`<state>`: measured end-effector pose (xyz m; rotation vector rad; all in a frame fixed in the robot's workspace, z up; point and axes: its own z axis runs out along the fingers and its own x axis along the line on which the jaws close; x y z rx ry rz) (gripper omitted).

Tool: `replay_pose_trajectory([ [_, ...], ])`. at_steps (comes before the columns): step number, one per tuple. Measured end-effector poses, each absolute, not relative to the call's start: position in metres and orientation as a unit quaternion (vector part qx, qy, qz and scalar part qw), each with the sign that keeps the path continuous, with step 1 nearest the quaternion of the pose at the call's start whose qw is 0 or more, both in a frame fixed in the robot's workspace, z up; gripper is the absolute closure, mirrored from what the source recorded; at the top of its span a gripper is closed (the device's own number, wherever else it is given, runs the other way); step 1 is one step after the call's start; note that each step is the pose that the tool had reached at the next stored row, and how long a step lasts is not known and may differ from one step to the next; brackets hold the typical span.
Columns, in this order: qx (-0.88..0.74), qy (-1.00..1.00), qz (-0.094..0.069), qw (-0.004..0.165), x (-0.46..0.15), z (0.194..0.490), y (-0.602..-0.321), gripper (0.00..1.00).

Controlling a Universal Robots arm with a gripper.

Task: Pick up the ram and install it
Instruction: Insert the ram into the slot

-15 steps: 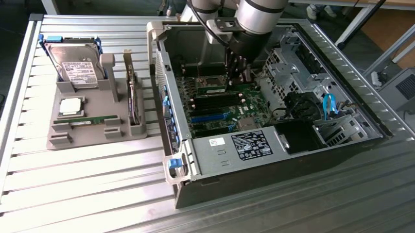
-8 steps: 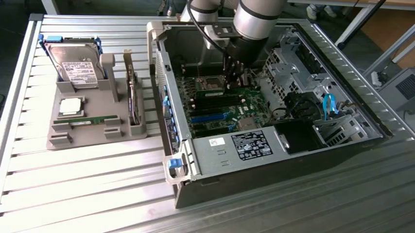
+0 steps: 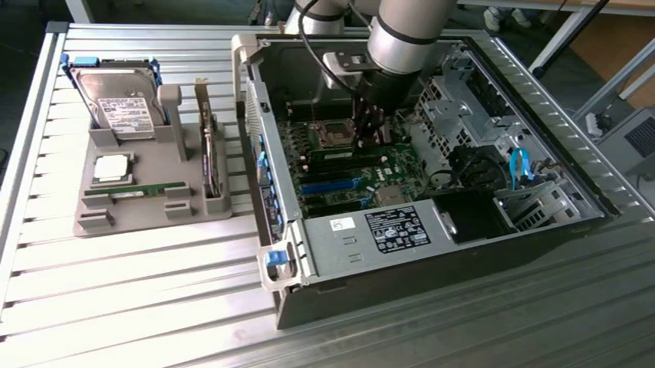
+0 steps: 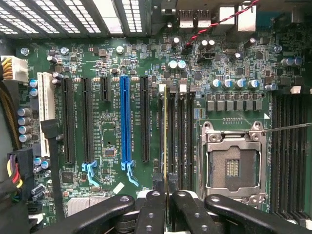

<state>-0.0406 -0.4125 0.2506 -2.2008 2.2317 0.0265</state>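
Observation:
The ram (image 4: 165,131) shows edge-on as a thin yellowish-green strip between my gripper's (image 4: 165,202) black fingers (image 4: 152,209), which are shut on it. It hangs over the row of black memory slots (image 4: 181,136) beside the empty processor socket (image 4: 234,165), in line with the slot furthest from the socket. I cannot tell whether it touches that slot. In the exterior view my gripper (image 3: 370,126) reaches down into the open computer case (image 3: 430,238), just above the green motherboard (image 3: 353,172).
A grey parts holder (image 3: 143,203) on the exterior view's left carries a silver hard drive (image 3: 121,103), a square processor (image 3: 110,167), another green stick (image 3: 138,188) and an upright card (image 3: 210,149). Case walls, drive cages (image 3: 461,100) and a blue cable (image 3: 520,165) surround the arm.

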Motion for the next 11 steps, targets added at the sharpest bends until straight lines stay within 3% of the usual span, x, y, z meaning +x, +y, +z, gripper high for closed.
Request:
replay_pose_trajectory([
  [11,-0.702,0.712,0.008,0.003,-0.033,0.235,-0.411,0.89],
])
